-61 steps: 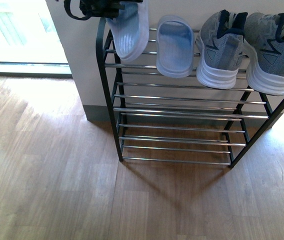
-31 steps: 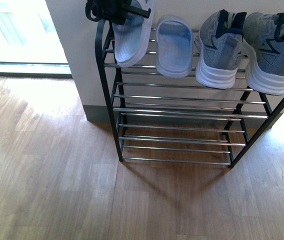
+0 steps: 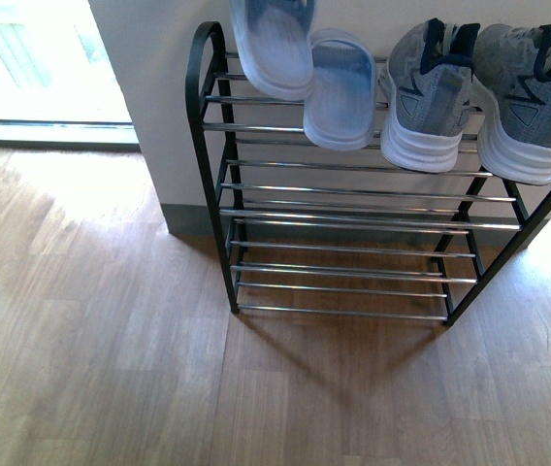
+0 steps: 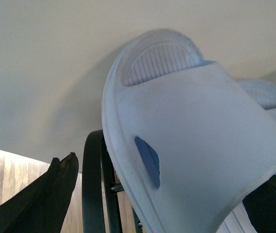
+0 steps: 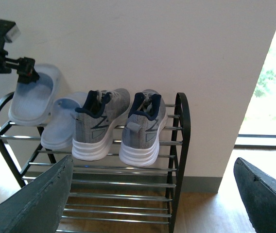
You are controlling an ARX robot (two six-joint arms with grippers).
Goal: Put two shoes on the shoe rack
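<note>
My left gripper [image 4: 172,170] is shut on a pale blue slide sandal [image 4: 201,145], holding it tilted above the left end of the shoe rack's [image 3: 353,209] top tier. In the front view this sandal [image 3: 274,49] overlaps the second sandal [image 3: 339,92], which lies on the top rods. Two grey sneakers [image 3: 426,92] [image 3: 528,97] stand to its right on the same tier. The right wrist view shows the left gripper [image 5: 28,73] on the held sandal [image 5: 33,97]. My right gripper [image 5: 152,162] hangs open in front of the rack, holding nothing.
The lower tiers of the rack [image 5: 179,145] carry no shoes. A pale wall [image 3: 149,97] stands behind it, with bright windows on the left [image 3: 23,58] and on the right [image 5: 274,87]. Wooden floor [image 3: 111,369] spreads in front.
The left gripper has lifted the sandal and carried it right. The gripper has gone past the top edge of the front view, and the sandal now overlaps the resting one.
</note>
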